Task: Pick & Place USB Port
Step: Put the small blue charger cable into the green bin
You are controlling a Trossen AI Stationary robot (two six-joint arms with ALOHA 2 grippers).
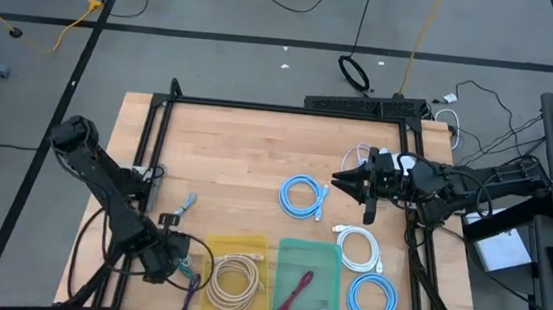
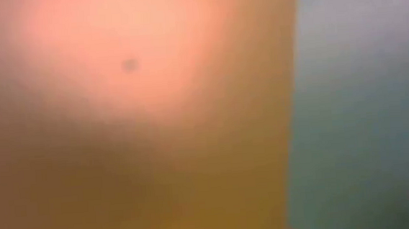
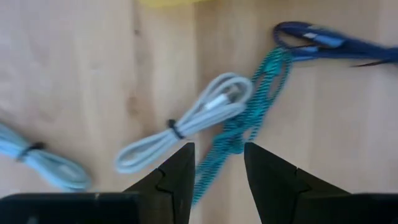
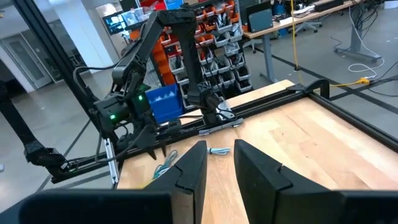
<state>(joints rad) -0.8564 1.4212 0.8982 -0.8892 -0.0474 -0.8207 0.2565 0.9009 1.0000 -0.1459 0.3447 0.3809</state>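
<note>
left gripper [image 3: 217,168] open, above teal cable [image 3: 249,112], grey cable [image 3: 193,118] beside

We see a wooden tabletop [image 1: 247,152]. On it lie a yellow tray [image 1: 239,244] and a green tray [image 1: 310,248] at the near edge, three coiled pale cables [image 1: 302,195] to the right, and loose cables [image 1: 186,205] near left.

We see bare wood across the left of the table's [image 1: 227,151] far half. Near the front edge, the yellow bin [image 1: 236,281] and green bin [image 1: 307,286] stand side by side, flanked by cable coils [image 1: 303,197] (three on the right). A teal cable [image 3: 249,112] lies between the left gripper's [image 3: 217,168] parted fingers.
</note>
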